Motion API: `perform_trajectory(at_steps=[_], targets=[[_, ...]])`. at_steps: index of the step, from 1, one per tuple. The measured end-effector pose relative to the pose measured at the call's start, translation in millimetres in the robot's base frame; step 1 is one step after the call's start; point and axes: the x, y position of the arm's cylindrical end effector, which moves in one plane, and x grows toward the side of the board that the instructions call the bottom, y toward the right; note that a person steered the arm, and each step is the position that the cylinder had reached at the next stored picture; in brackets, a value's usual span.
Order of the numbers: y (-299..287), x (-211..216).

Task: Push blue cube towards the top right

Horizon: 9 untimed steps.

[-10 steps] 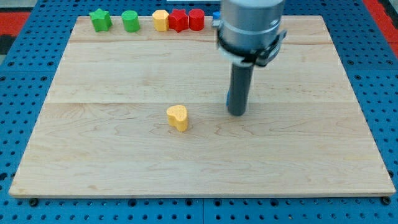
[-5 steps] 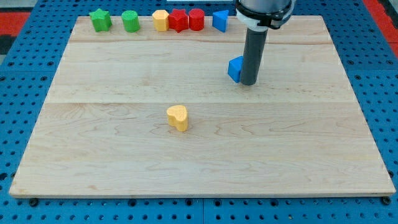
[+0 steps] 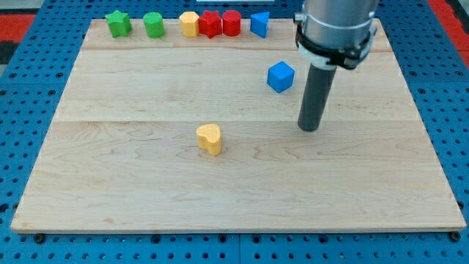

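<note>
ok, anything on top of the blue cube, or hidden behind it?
Nothing sits on the blue cube; its top face is bare. Behind it, toward the view's top, only bare wooden board shows. My tip stands apart, to its lower right. Its underside is hidden.

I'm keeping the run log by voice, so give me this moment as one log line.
task: push blue cube top right | my tip: below-right of cube, apart, no contact | cube: upper middle of board | status: not done
</note>
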Motion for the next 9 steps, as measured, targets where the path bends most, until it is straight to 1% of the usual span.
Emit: perform_trajectory(at_steps=[1,2,3,4,5,7,9], targets=[[-5,11],[-28,-17],[-37,-56],[-35,-76],[-40,-86],[-41,-138],[-41,-170]])
